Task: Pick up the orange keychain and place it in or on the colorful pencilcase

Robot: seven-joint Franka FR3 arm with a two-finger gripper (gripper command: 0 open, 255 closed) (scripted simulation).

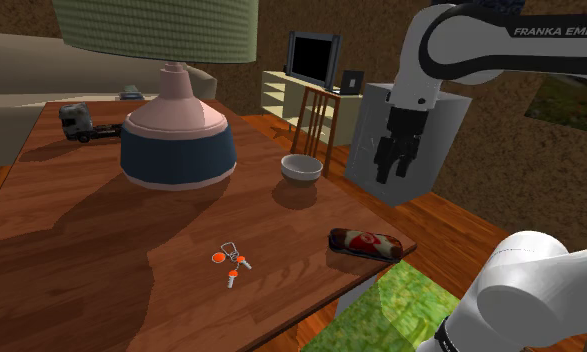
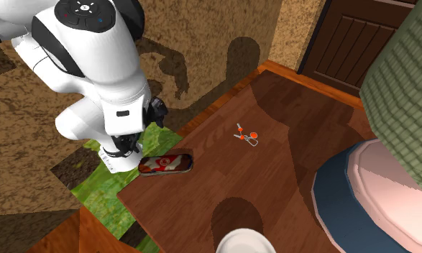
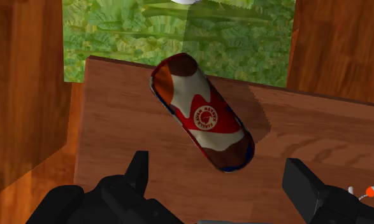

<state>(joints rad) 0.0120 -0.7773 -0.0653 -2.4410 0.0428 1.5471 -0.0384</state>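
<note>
Keychain (image 1: pixel 231 262) on the table (image 1: pixel 81 230), pencilcase (image 1: pixel 362 243) well apart at the shoulder view's right, bowl (image 1: pixel 302 168) and lamp (image 1: pixel 177 150) behind

The arm (image 1: pixel 451 45) is made of rounded, glossy white shells with dark bands at the joints — thick, tube-like links that end in domed caps. One link above the pincer (image 1: pixel 389 172) carries the lettering (image 1: pixel 556 32) "FRANKA EMIKA" in capitals. A dark round cap (image 2: pixel 83 8) on a joint high above the pincer bears small coloured dots. The pincer is black all over — a blocky, faceted body with two flat, squared fingers (image 3: pixel 138 170). The white wrist just behind it has a small dark slot (image 2: pixel 123 113).
</note>
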